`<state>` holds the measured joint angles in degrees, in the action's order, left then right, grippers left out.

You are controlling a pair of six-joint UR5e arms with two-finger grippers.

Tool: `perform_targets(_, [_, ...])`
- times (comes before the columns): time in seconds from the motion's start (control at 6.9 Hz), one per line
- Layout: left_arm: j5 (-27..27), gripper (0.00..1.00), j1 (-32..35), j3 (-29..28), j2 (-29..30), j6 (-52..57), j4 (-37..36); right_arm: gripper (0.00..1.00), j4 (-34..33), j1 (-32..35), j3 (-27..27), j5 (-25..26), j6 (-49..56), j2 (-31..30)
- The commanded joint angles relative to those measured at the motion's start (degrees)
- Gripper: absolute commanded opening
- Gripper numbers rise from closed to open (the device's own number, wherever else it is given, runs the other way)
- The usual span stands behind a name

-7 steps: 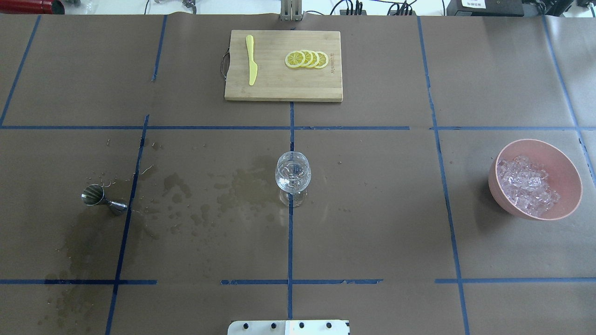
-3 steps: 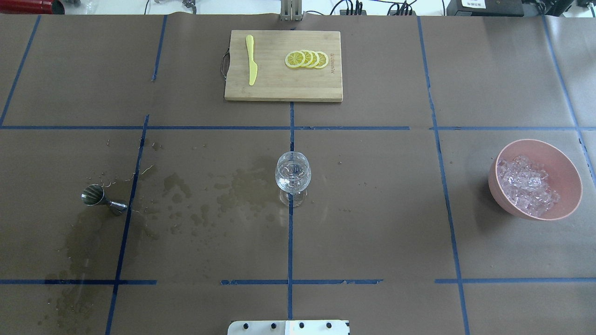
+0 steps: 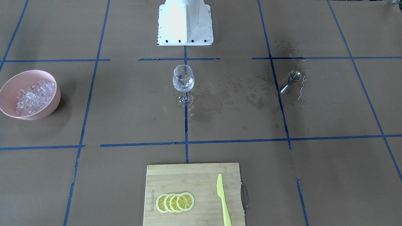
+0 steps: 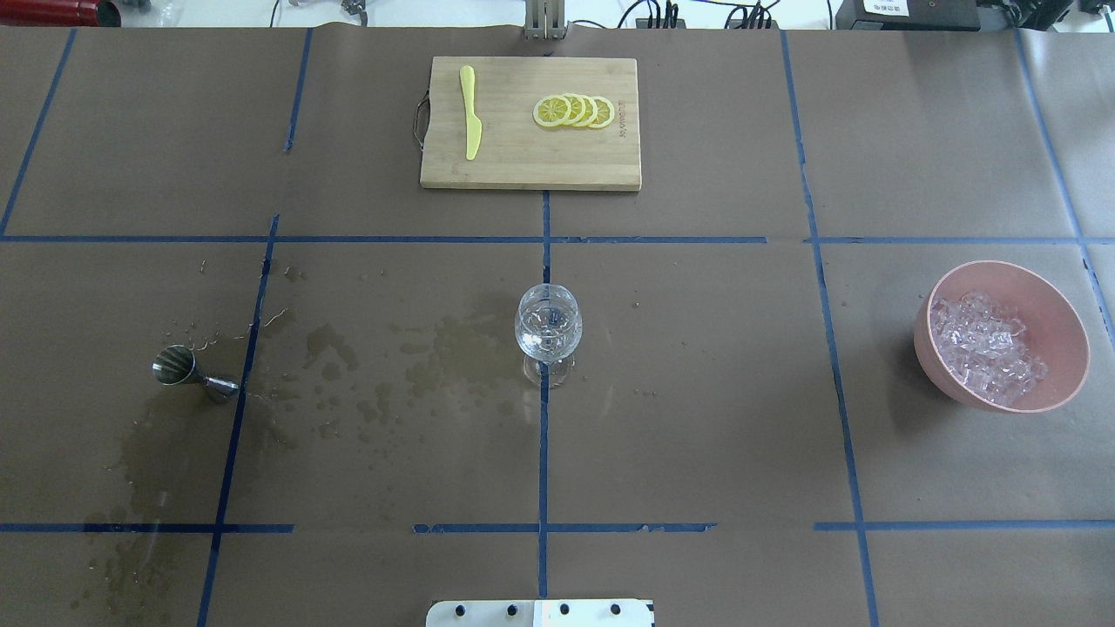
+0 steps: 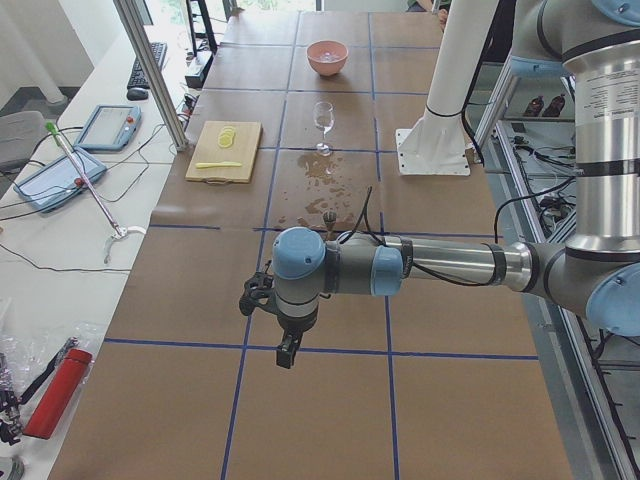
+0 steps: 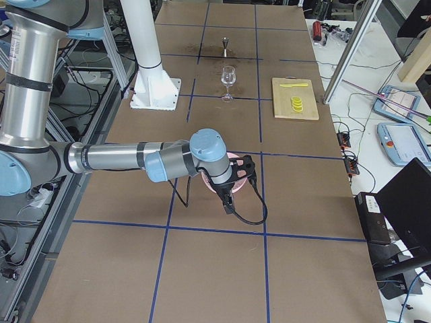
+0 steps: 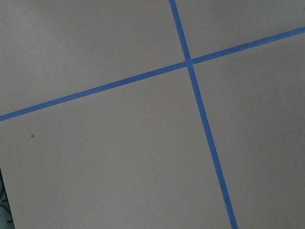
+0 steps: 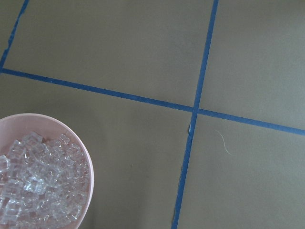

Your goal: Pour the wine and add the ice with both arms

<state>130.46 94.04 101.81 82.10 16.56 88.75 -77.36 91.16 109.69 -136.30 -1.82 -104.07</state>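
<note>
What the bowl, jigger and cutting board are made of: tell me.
Bowl: matte pink, probably plastic; no glare.
Jigger: polished metal, likely steel; mirror-like sheen.
Cutting board: wood or bamboo, unvarnished-looking; pale strips with visible grain.

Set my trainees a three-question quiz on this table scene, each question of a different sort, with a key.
1. True or false: the ice lies in the pink bowl.
2. What lies on the cutting board along with the lemon slices? A) a yellow knife B) a spoon C) a corkscrew
3. Fill in: the lemon slices number ____.
Key: 1 true; 2 A; 3 four.
</note>
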Motion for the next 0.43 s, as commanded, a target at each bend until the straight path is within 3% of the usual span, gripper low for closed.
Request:
perform_targets(0.0, [1.90,1.00,0.18,2.06,-0.44,-1.88,0.99,0.97,4.63,-4.20,1.14,-0.99,-10.93,-0.08])
perform_targets(0.29, [2.60,1.00,0.18,2.25,-0.27,-2.06,1.08,0.95,20.51,-13.50,0.96,2.76,-28.42,-3.40])
